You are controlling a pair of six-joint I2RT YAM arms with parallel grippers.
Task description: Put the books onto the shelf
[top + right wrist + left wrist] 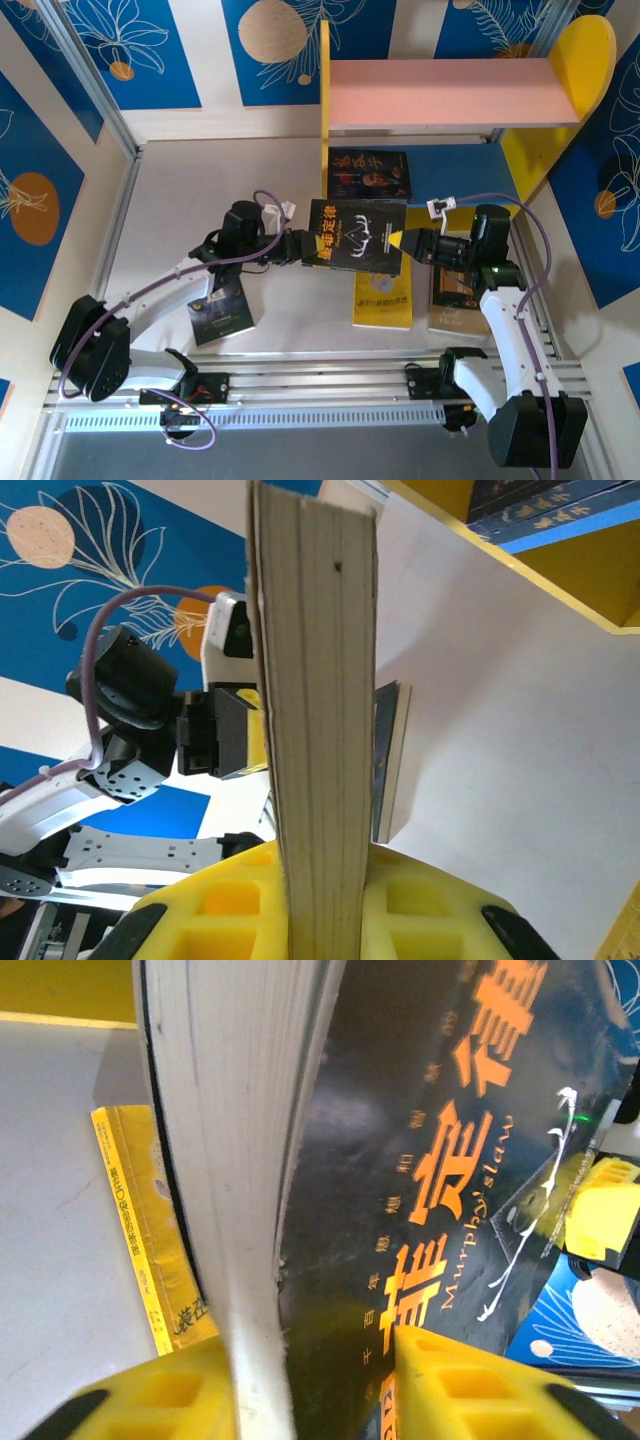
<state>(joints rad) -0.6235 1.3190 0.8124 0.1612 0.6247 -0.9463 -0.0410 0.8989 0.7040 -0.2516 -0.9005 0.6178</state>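
Above the tabletop (190, 190), just in front of the shelf (440, 95), the black book (355, 235) hangs between both arms, cover facing the overhead camera. I judge this is a handover or a two-handed carry to steady the thick paperback for the blue lower board (455, 165), where one dark book (370, 172) already lies. The left claw (292, 247) is narrowed to a slim gap and pinches the book's left edge; the right claw (408, 240) is clamped nearly closed on the opposite edge.
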